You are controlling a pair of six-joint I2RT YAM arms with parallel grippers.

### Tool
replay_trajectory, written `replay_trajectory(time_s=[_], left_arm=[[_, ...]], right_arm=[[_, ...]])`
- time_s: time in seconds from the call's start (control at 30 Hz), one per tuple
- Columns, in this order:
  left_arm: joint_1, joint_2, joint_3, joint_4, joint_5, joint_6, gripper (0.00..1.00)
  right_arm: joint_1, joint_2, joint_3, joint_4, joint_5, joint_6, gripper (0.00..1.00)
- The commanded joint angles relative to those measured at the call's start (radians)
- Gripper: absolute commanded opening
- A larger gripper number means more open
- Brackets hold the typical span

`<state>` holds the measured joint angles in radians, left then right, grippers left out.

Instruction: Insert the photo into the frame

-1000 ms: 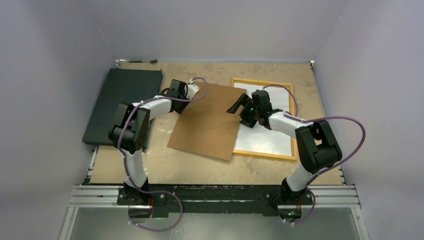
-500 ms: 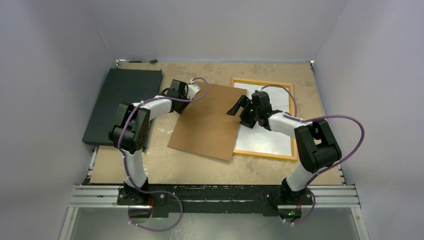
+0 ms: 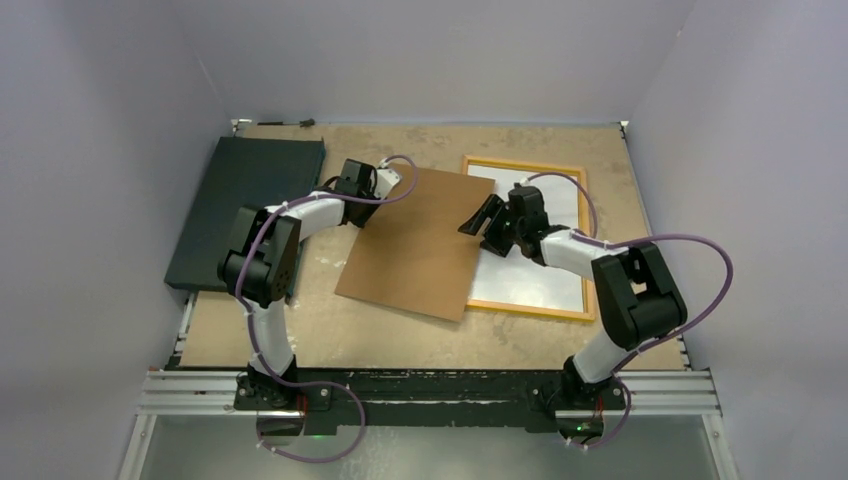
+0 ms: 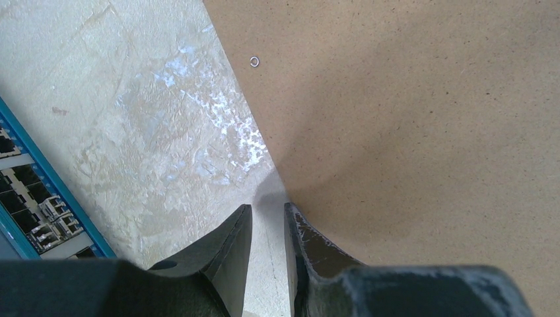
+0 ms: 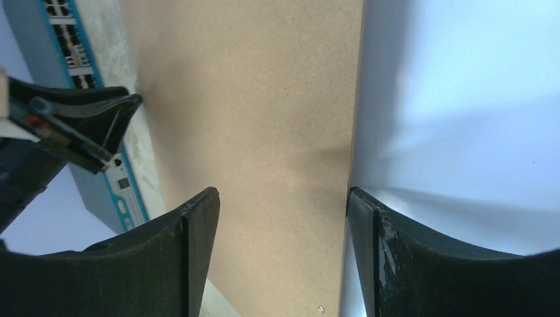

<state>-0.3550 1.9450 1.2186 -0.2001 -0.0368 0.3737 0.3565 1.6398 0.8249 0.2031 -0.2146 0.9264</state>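
Note:
The yellow-orange frame (image 3: 525,163) lies flat at the right of the table. A white sheet (image 3: 530,250) fills its opening; this looks like the photo (image 5: 462,99) lying back up, with no printed side showing. A brown backing board (image 3: 415,245) lies aslant in the middle, its right edge over the frame's left side. My right gripper (image 5: 282,193) is open and straddles that edge (image 3: 478,218), one finger over the board (image 5: 264,99), the other over the white sheet. My left gripper (image 4: 268,206) sits at the board's far left edge (image 3: 385,190), narrowly open, only table between its fingers.
A dark flat slab (image 3: 245,205) with a blue ported side (image 4: 33,198) lies at the left of the table, close to the left arm. Grey walls close in the table on three sides. A small metal ring (image 4: 254,62) sits in the board near its edge.
The right gripper's jaws have narrowed and it has shifted slightly right along the board's edge. The left arm, board and frame have not moved.

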Motion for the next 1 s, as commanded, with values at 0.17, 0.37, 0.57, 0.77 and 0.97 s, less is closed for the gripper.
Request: replay_trajectory(time_s=[0.17, 0.37, 0.57, 0.77, 0.97], left_arm=[[-0.053, 0.06, -0.025, -0.156, 0.195, -0.084, 0.24], [-0.053, 0.051, -0.02, -0.161, 0.215, -0.094, 0.24], [-0.052, 0.034, -0.02, -0.158, 0.208, -0.101, 0.24], [0.009, -0.048, 0.078, -0.2, 0.195, -0.096, 0.37], [0.074, -0.257, 0.154, -0.209, 0.258, 0.004, 0.57]], right_arm=[[0.023, -0.174, -0.045, 0.451, -0.289, 0.174, 0.71], [0.024, -0.159, -0.034, 0.433, -0.296, 0.169, 0.67], [0.024, -0.157, 0.013, 0.248, -0.223, 0.093, 0.47], [0.024, -0.203, 0.097, 0.089, -0.124, 0.018, 0.04], [0.024, -0.179, 0.162, 0.073, -0.131, 0.056, 0.0]])
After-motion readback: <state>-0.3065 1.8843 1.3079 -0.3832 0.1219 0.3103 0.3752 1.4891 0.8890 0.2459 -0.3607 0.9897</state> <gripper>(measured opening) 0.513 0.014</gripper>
